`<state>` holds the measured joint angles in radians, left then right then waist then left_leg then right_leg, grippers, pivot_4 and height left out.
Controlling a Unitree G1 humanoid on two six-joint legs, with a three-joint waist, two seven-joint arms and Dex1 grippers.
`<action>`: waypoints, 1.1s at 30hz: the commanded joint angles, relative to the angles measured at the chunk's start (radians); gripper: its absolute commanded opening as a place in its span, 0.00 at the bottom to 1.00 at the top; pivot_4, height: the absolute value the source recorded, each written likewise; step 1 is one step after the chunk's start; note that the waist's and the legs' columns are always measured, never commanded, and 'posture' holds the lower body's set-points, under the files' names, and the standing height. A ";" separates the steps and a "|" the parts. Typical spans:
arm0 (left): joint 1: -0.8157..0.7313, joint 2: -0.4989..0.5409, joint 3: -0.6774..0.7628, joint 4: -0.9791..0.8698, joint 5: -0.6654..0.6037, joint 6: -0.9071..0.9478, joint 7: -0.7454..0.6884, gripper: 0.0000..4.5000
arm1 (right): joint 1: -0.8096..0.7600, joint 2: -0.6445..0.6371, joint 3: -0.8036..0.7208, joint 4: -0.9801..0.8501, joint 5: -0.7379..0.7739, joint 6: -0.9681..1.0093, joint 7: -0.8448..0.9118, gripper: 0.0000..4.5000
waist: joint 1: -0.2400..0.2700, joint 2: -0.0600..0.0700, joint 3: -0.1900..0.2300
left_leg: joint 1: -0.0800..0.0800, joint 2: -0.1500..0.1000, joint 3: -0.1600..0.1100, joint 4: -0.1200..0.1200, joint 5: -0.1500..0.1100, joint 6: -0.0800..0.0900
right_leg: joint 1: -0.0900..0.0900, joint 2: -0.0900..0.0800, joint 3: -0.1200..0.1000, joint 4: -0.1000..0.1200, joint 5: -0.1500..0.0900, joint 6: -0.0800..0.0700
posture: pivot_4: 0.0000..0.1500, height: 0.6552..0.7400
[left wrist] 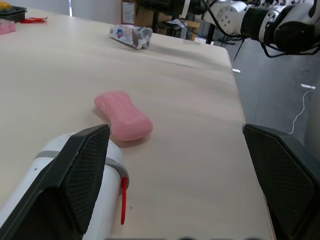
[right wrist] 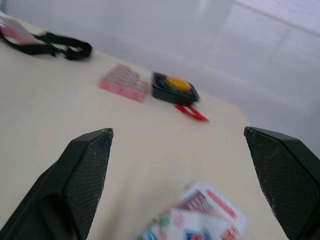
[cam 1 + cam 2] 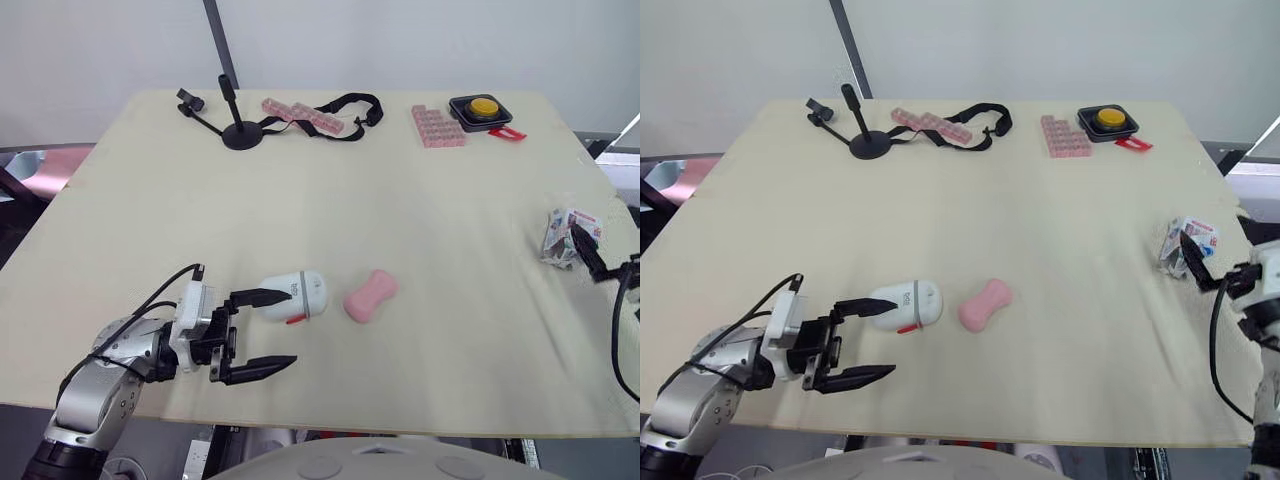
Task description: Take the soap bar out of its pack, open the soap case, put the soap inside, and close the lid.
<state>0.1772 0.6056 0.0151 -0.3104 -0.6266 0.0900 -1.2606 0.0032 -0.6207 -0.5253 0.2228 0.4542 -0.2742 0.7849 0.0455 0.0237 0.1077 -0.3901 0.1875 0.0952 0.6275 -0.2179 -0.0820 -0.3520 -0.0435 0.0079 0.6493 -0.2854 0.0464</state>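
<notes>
Near edge, robot's left side: the left claw (image 3: pixel 290 328) sits low over the table (image 3: pixel 330 180), spread wide. Its farther finger hovers above the left end of the white soap case (image 3: pixel 305 292). The nearer finger is well apart from it, with bare table between. So the case is not centred in the gap; it sits below the far finger.

The case rests flat, lid down as far as we can tell. Its long axis runs left to right, roughly in line with the fingers. A small red tab (image 3: pixel 296 319) shows on the side facing the robot.

Just beyond the case's right end, apart from it, lies the pink soap bar (image 3: pixel 370 296). It is bare and already out of its wrapping, with its long axis slanting away to the right. In the left wrist view it sits past the case, between the two fingers' lines.

Our reading: opening the case is the step in hand, and the left arm is plainly the nearer one. To close across the case, the claw would need to shift toward the far side.

Further off, at the right edge, the right claw (image 2: pixel 177 132) is also spread wide. It sits at the crumpled pack (image 3: pixel 572 222), well apart from case and soap.
</notes>
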 commanded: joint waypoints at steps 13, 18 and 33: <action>-0.044 0.090 0.082 -0.003 0.068 0.106 0.157 1.00 | 0.106 -0.069 0.379 -0.302 0.124 0.155 0.595 0.99 | 0.006 -0.001 0.000 | -0.002 0.000 -0.001 0.002 -0.001 0.002 | -0.001 -0.001 -0.002 -0.001 0.000 0.000 | 1.00 0.99; -0.035 0.168 0.091 0.013 0.177 0.134 0.227 1.00 | 0.095 -0.068 0.414 -0.283 0.090 0.119 0.642 0.99 | 0.001 -0.001 0.000 | -0.002 0.001 -0.001 0.002 -0.001 0.002 | -0.002 0.000 -0.002 -0.001 0.000 0.000 | 1.00 0.99; -0.237 0.195 -0.058 0.112 0.241 0.177 0.117 1.00 | 0.022 -0.063 0.463 -0.325 0.060 0.164 0.578 0.99 | 0.006 -0.001 0.000 | -0.003 -0.001 -0.001 0.002 0.001 0.005 | -0.004 -0.002 -0.002 0.002 -0.001 -0.002 | 1.00 0.99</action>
<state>-0.0470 0.8009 -0.0310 -0.2025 -0.4074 0.2679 -1.1524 0.0299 -0.6751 -0.0482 -0.0684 0.5089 -0.1119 1.3690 0.0513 0.0224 0.1075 -0.3937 0.1868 0.0940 0.6296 -0.2172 -0.0775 -0.3565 -0.0455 0.0057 0.6513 -0.2863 0.0445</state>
